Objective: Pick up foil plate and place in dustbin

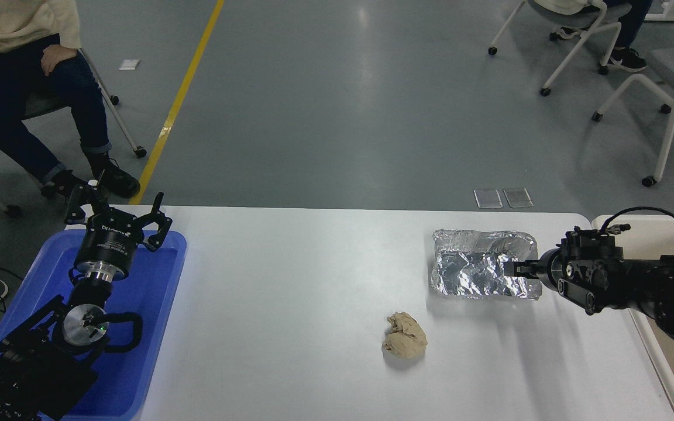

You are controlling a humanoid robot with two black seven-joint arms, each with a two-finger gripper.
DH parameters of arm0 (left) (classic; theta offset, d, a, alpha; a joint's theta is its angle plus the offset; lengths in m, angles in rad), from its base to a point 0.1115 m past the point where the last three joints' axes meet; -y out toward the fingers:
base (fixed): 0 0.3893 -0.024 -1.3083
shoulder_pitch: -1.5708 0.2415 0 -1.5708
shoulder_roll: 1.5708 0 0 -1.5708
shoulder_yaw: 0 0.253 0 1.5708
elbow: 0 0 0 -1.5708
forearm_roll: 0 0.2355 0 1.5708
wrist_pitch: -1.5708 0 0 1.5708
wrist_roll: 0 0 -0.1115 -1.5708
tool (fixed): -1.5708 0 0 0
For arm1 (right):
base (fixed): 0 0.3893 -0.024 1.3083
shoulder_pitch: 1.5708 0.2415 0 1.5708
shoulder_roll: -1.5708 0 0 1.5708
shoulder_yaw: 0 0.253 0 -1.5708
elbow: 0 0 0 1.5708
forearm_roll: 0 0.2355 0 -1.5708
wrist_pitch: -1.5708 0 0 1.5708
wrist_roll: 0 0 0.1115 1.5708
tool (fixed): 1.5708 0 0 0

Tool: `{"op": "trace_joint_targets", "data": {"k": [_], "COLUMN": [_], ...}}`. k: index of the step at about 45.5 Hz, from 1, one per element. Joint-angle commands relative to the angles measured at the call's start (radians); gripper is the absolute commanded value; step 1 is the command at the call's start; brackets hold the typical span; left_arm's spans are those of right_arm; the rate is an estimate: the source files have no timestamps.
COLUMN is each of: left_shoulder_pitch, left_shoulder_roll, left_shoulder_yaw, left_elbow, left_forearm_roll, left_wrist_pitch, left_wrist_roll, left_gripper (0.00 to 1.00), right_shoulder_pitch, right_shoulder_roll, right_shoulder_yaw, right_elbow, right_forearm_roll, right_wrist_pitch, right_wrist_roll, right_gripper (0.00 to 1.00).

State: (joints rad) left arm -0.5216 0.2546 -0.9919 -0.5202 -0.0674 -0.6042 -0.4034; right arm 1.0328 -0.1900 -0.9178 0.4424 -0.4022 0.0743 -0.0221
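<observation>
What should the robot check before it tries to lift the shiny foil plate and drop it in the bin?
1. Right gripper is at the foil plate, reaching over its right rim: ok.
2. Grip closed firmly on the rim: cannot tell, the fingers are too small and dark against the foil.
3. Plate flat on the white table, not lifted yet: ok.
4. Crumpled paper ball lies apart from the plate, out of the way: ok.
5. Dustbin sits just off the table's right end, close to the plate: ok.
6. Left gripper parked over the blue tray, far from the work: ok.
</observation>
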Motion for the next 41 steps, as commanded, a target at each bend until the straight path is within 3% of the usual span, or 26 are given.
{"op": "trace_joint_targets", "data": {"k": [1, 6, 10, 32, 41], "left_shoulder_pitch": [0.000, 0.000, 0.000, 0.000, -0.002], "left_shoulder_roll": [0.000, 0.000, 0.000, 0.000, 0.000], "left_shoulder_yaw": [-0.001, -0.001, -0.001, -0.001, 0.001], "left_elbow": [-0.001, -0.001, 0.000, 0.000, 0.000], "left_forearm_roll": [0.000, 0.000, 0.000, 0.000, 0.000], "left_wrist_pitch": [0.000, 0.000, 0.000, 0.000, 0.000], "left_wrist_roll": [0.000, 0.000, 0.000, 0.000, 0.000], "left_gripper": [1.00, 1.00, 1.00, 1.00, 1.00], "right_shoulder_pitch": [-0.019, -0.017, -0.019, -0.008, 0.105], "right_shoulder_roll": [0.001, 0.003, -0.002, -0.022, -0.107], "right_shoulder_yaw": [0.036, 0.036, 0.043, 0.076, 0.063], "right_elbow": [-0.001, 0.006, 0.019, 0.059, 0.283], "right_forearm_roll": [0.003, 0.006, 0.008, 0.008, 0.008], "right_wrist_pitch": [-0.014, -0.010, -0.002, -0.002, -0.001], "right_wrist_roll": [-0.001, -0.001, -0.001, -0.004, -0.002], "right_gripper": [0.49, 0.31, 0.00, 0.00, 0.00]}}
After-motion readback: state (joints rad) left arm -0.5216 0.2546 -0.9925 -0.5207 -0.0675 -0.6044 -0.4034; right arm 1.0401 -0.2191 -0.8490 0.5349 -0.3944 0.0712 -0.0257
